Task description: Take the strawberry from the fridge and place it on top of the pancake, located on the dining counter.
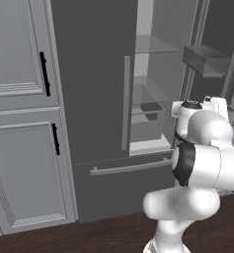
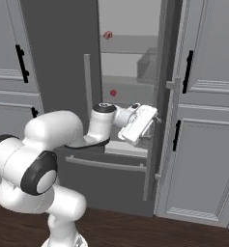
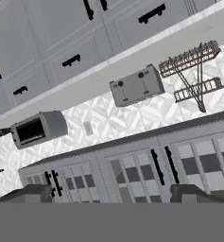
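I see the strawberry (image 2: pixel 113 92) sitting on a glass shelf inside the fridge (image 2: pixel 63 58), close to the edge of the left door (a paler red lump (image 2: pixel 107 34) sits on the shelf above). My end effector (image 3: pixel 111 194) is outside the opening, fingertips (image 3: pixel 30 193) spread wide w/ nothing between, aimed at a far wall. Right door's edge is near the wrist; open room left of it.

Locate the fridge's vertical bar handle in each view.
Left base view: vertical bar handle at centre, left of the open compartment.
Right base view: upper centre-left, again left of the compartment.
Hand view: aimed elsewhere, at a white patterned surface.
Shared landmark: the drawer's horizontal handle.
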You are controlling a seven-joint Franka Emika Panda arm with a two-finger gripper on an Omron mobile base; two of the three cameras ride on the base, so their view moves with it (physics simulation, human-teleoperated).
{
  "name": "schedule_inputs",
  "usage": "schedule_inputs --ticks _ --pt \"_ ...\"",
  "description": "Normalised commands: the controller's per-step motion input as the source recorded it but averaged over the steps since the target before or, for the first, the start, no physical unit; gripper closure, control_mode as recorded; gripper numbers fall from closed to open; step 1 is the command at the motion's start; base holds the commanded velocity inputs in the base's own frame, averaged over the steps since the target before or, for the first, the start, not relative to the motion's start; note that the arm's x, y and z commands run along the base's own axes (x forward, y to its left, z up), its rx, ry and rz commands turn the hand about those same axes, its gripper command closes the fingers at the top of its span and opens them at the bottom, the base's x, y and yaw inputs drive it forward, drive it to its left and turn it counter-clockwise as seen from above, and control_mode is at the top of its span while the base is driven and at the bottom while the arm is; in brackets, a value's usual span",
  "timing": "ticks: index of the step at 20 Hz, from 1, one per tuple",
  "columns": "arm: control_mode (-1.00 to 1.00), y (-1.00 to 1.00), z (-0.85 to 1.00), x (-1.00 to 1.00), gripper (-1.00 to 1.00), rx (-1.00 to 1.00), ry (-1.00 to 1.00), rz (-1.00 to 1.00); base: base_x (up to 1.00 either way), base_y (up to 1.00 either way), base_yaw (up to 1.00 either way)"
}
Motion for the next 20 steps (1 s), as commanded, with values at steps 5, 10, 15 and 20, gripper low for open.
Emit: schedule_inputs --ticks 5,10,15,20 --pt "-1.00 -1.00 -0.03 -0.10 -1.00 0.00 0.11 -0.28 0.00 0.00 0.00" --pt "-1.00 -0.14 0.00 -0.28 -1.00 0.07 -0.01 0.06 0.00 0.00 0.00" --pt "-1.00 1.00 0.00 -0.54 -1.00 -0.05 0.00 0.36 0.00 0.00 0.00" --pt "-1.00 1.00 -0.08 -0.21 -1.00 0.00 0.01 0.47 0.00 0.00 0.00"
